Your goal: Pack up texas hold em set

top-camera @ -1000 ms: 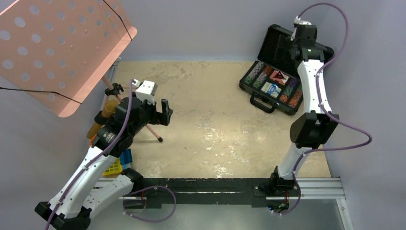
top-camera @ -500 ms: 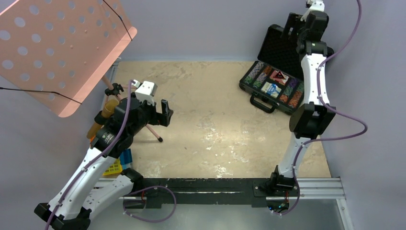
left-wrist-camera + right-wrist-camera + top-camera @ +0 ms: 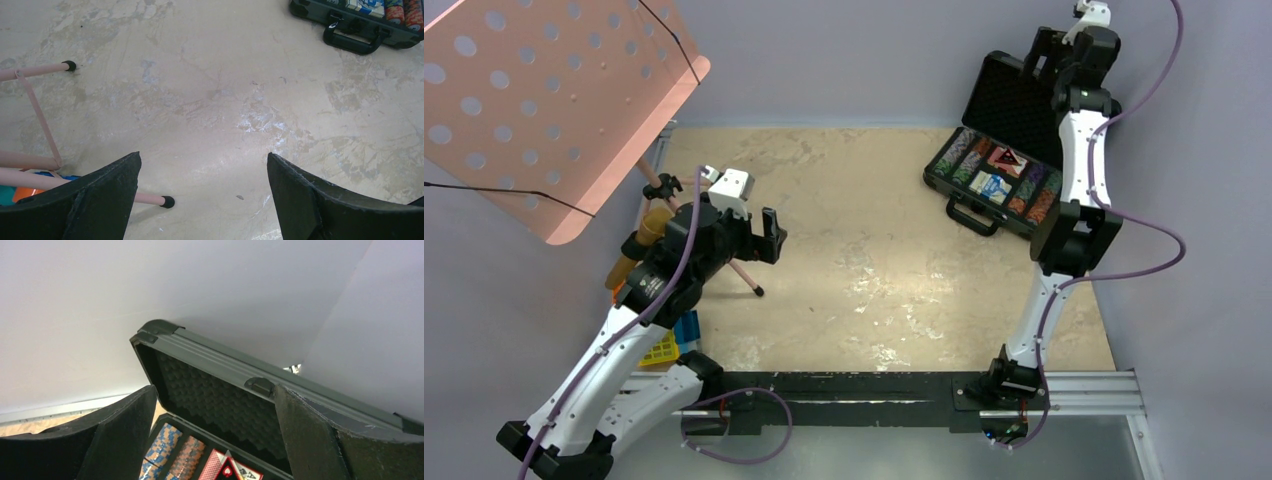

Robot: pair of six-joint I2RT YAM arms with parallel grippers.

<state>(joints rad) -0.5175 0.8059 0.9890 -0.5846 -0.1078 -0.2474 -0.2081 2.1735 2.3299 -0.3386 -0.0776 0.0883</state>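
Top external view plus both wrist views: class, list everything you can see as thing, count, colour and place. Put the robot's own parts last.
table: one, beige, scuffed, centre
briefcase: one, black, lid open, far right of the table
poker chips: several rows, mixed colours, inside the briefcase
red card deck: one, red, inside the briefcase
blue-and-white card deck: one, inside the briefcase, nearer the handle
music stand: one, pink, perforated, far left
yellow crate: one, near left, below the left arm
blue crate: one, next to the yellow crate
left gripper: one, black, open, empty, above the bare table
right gripper: one, black, open, empty, raised by the lid's top edge
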